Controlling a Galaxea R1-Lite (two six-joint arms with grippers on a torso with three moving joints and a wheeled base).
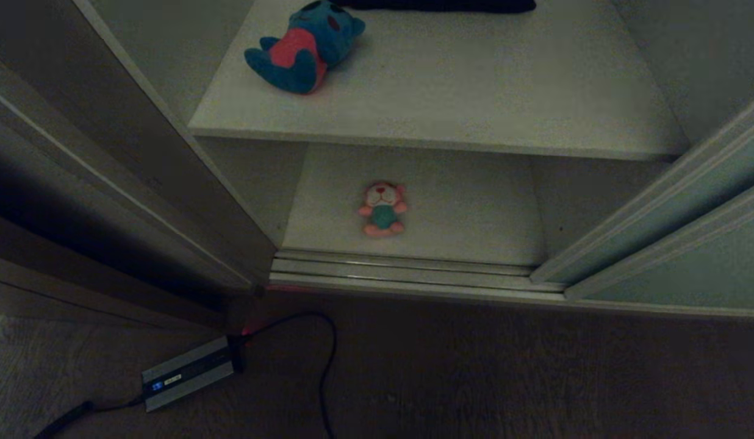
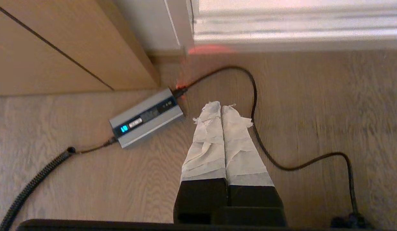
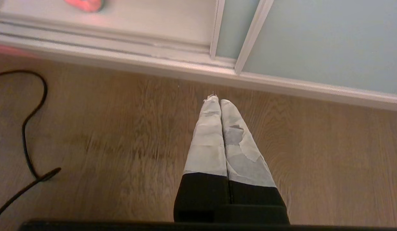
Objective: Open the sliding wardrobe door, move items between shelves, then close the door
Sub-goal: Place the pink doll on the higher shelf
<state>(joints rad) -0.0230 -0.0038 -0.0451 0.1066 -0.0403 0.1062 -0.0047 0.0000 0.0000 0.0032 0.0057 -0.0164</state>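
The wardrobe stands open, its pale grey-green sliding door pushed to the right. A blue plush toy with a red belly lies at the left of the upper shelf. On the lower shelf a pink plush toy in a teal shirt lies on its back, and its pink edge shows in the right wrist view. My left gripper is shut and empty above the wooden floor near a grey box. My right gripper is shut and empty over the floor before the door. Neither gripper shows in the head view.
A grey power box with a lit blue display lies on the floor at the left, black cables looping from it. A ribbed metal floor track runs along the wardrobe's front. Light tan wooden panels stand at the left. A dark cushion lies at the upper shelf's back.
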